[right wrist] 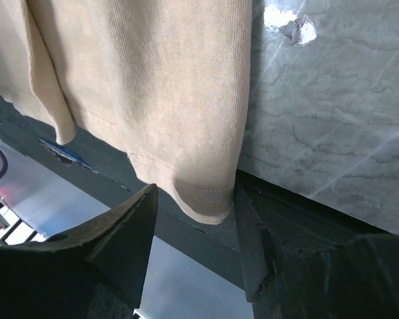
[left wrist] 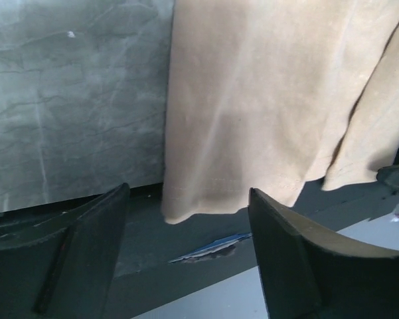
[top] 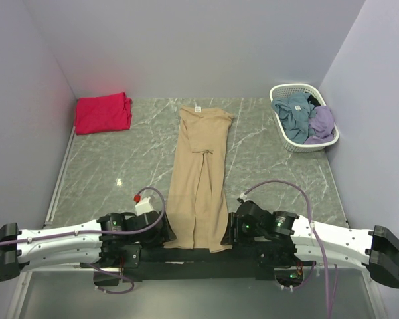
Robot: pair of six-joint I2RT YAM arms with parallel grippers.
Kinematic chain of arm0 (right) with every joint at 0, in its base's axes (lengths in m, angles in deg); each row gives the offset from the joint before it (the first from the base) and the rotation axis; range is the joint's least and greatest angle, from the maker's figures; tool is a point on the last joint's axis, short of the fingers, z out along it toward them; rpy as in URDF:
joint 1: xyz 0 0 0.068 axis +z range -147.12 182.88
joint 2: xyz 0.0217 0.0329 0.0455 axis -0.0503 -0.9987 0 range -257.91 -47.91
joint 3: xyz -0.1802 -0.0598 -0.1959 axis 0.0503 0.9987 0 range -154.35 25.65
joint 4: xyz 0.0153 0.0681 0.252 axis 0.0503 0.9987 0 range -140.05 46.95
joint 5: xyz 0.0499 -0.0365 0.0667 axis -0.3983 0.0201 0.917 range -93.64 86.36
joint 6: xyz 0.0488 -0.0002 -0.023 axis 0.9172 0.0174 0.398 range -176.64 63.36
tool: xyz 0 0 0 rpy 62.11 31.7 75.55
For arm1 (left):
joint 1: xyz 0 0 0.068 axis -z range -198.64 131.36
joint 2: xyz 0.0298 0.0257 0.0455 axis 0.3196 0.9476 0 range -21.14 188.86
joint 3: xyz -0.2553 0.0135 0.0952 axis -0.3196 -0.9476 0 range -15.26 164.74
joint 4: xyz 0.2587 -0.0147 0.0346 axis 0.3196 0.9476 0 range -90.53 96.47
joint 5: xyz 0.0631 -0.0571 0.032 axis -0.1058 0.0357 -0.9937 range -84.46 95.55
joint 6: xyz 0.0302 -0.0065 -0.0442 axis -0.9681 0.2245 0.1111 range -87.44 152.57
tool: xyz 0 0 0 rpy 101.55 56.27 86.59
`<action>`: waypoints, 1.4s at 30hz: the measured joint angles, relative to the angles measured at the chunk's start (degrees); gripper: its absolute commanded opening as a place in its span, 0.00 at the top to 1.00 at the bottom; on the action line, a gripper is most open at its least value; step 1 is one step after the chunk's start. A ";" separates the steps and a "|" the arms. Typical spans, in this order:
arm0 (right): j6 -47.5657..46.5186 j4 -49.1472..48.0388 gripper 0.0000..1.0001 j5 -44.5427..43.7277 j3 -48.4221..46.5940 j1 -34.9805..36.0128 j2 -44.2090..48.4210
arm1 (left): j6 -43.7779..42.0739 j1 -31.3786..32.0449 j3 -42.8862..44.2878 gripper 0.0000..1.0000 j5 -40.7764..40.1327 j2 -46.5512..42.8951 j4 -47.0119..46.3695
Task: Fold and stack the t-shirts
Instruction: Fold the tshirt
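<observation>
The tan t-shirt lies folded into a long narrow strip down the middle of the table, white neck label at the far end, its hem hanging over the near edge. The red-pink t-shirt lies folded at the far left. My left gripper is open at the hem's left corner, which lies between the jaws, untouched. My right gripper is open around the hem's right corner, with the cloth close to the right finger.
A white lattice basket with blue and purple clothes stands at the far right. Walls close in the table on three sides. A black strip runs along the table's near edge under the hem.
</observation>
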 measured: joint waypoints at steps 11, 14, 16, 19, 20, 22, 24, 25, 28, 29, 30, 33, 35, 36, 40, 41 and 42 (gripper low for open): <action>0.17 -0.74 0.64 0.48 0.00 0.00 -2.56 | -0.55 0.07 -0.31 0.69 1.03 4.94 -3.39; 0.04 -1.42 0.75 0.68 0.00 0.00 -3.10 | -0.68 0.15 -0.37 0.93 1.27 5.25 -3.72; -0.24 -1.81 0.89 0.79 0.00 0.00 -3.56 | -0.98 0.17 -0.44 0.99 1.49 5.18 -3.91; -0.52 -2.03 1.00 0.87 -0.04 -0.02 -3.85 | -0.92 0.20 -0.44 0.99 1.46 4.74 -4.07; -0.74 -1.95 1.00 0.85 -0.11 -0.02 -3.85 | -1.07 0.20 -0.42 0.99 1.46 4.48 -4.02; -0.92 -1.55 1.00 0.81 -0.42 0.00 -3.78 | -1.29 0.20 -0.13 0.99 1.46 4.07 -3.56; -1.03 -0.26 1.00 0.76 -1.14 -0.02 -3.21 | -1.77 0.20 0.87 0.99 1.51 3.87 -2.56; -1.01 0.81 1.00 0.68 -1.75 0.00 -2.60 | -2.14 0.22 1.66 0.99 1.53 3.80 -2.16; -0.31 4.35 1.00 -0.33 -3.67 0.59 0.15 | -2.89 0.31 4.24 0.99 1.70 3.85 -1.16; 0.15 5.75 1.00 -0.74 -4.46 1.05 1.36 | -3.15 0.42 5.29 0.99 1.86 4.00 -0.70; 0.52 6.54 1.00 -1.07 -5.01 1.49 2.16 | -3.28 0.55 6.10 0.99 2.03 4.26 -0.50; 1.77 9.49 1.00 -1.88 -6.64 3.17 4.37 | -3.65 1.57 7.69 0.99 2.49 4.98 0.22; 2.27 11.23 1.00 -2.29 -7.02 4.13 4.66 | -3.56 2.60 8.13 0.99 2.71 5.05 0.90; 2.58 12.50 1.00 -2.67 -7.26 4.83 4.61 | -3.45 3.34 8.50 0.99 2.78 5.03 1.62; 3.48 18.38 1.00 -4.24 -10.29 7.76 4.46 | -2.40 5.44 10.25 0.99 2.95 4.17 4.46; 3.54 19.47 1.00 -4.61 -11.41 8.02 4.46 | -2.23 5.68 10.69 0.99 2.91 3.82 5.18; 3.58 20.31 1.00 -5.18 -12.52 8.13 4.46 | -2.08 5.77 11.10 0.99 2.75 3.54 5.79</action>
